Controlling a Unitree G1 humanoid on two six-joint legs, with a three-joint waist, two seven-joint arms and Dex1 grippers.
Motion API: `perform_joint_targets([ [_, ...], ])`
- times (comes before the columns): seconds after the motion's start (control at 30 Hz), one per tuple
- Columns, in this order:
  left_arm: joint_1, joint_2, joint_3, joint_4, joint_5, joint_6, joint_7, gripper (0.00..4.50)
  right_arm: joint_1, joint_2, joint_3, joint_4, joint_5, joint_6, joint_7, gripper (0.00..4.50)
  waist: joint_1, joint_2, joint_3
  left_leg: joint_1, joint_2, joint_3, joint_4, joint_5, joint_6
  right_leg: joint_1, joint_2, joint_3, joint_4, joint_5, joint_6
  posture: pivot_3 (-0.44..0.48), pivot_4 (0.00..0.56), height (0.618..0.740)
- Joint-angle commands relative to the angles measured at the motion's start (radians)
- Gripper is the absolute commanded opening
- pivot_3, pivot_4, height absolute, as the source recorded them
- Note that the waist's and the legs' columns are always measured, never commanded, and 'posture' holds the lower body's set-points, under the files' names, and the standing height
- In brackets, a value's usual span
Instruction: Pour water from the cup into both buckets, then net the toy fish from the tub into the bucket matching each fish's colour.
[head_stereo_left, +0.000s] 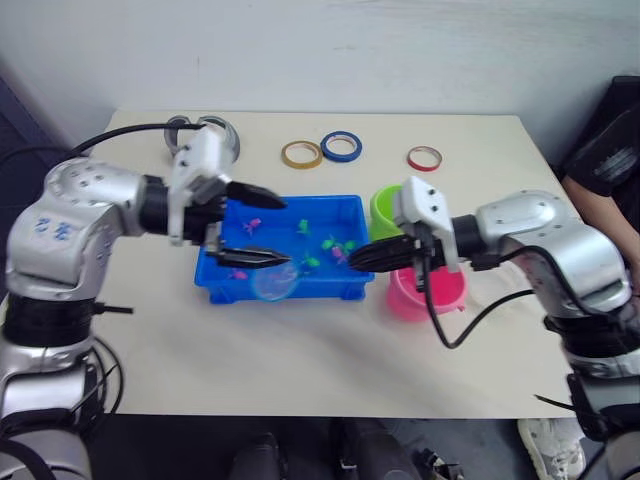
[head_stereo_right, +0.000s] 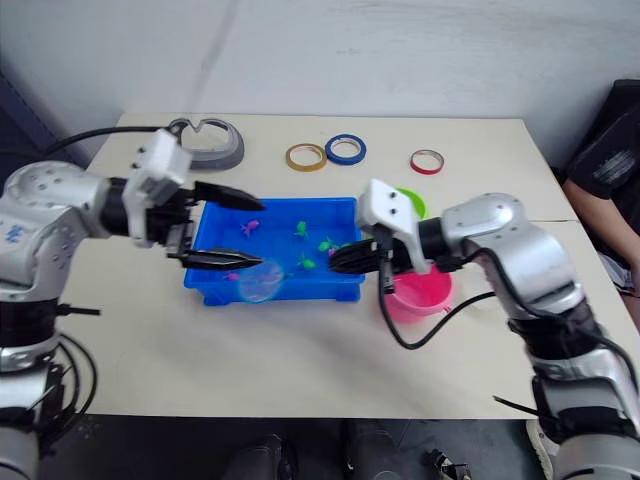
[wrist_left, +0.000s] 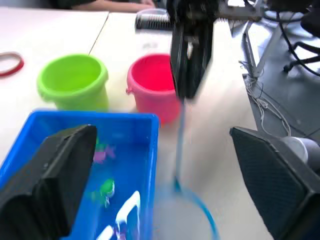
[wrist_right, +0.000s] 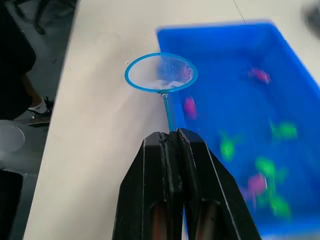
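The blue tub sits mid-table with several pink fish and green fish in it. My right gripper is shut on the thin handle of the net. The net's light blue hoop hangs at the tub's near rim, half over the table. Whether a fish lies in it I cannot tell. My left gripper is open above the tub's left end, both fingers higher than the hoop. The green bucket and the pink bucket stand right of the tub. The cup is hidden.
Yellow, blue and red tape rings lie at the back of the table. A grey curved object lies at the back left. A person stands at the right edge. Bare table lies in front of the tub.
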Motion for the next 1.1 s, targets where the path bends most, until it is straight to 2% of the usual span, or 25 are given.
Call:
perform_joint_targets([
  [0.03, 0.122, 0.058, 0.087, -0.03, -0.023, -0.076, -0.043, 4.43, 0.016, -0.034, -0.106, -0.014, 0.093, 0.176, -0.05, 0.0, 0.0, 0.0, 0.0, 0.0, 0.0, 0.0, 0.0, 0.0, 0.0, 0.0, 0.0, 0.0, 0.0, 0.0, 0.0, 0.0, 0.15, 0.74],
  [0.27, 0.242, 0.035, 0.152, -0.053, -0.046, -0.102, 0.046, 4.43, 0.017, 0.012, -0.226, -0.003, 0.22, 0.512, -0.214, 0.0, 0.007, 0.0, 0.0, 0.0, 0.0, 0.0, 0.0, 0.0, 0.001, 0.001, 0.0, 0.0, -0.001, 0.0, 0.0, 0.0, 0.15, 0.74],
  [0.5, 0.249, 0.025, 0.144, -0.063, -0.052, -0.119, 0.103, 4.43, -0.001, 0.121, -0.336, 0.042, 0.252, 0.754, -0.384, 0.0, 0.003, 0.0, 0.0, 0.0, 0.0, 0.0, -0.001, 0.0, 0.001, 0.001, 0.0, 0.0, -0.001, 0.0, 0.0, 0.0, 0.15, 0.74],
  [0.77, 0.238, 0.019, 0.135, -0.067, -0.06, -0.129, 0.129, 4.43, 0.004, 0.179, -0.393, 0.095, 0.258, 0.793, -0.531, 0.0, 0.002, 0.0, 0.0, 0.0, 0.0, 0.0, -0.002, 0.0, 0.001, 0.001, 0.0, 0.0, -0.002, 0.0, 0.0, 0.0, 0.15, 0.74],
  [1.1, 0.19, 0.001, 0.113, -0.026, -0.041, -0.154, 0.15, 4.43, 0.016, 0.179, -0.363, 0.105, 0.344, 0.793, -0.6, 0.0, 0.001, 0.0, 0.0, 0.0, -0.001, 0.0, -0.002, 0.0, 0.0, 0.001, 0.0, 0.0, -0.002, 0.0, 0.0, 0.0, 0.15, 0.74],
])
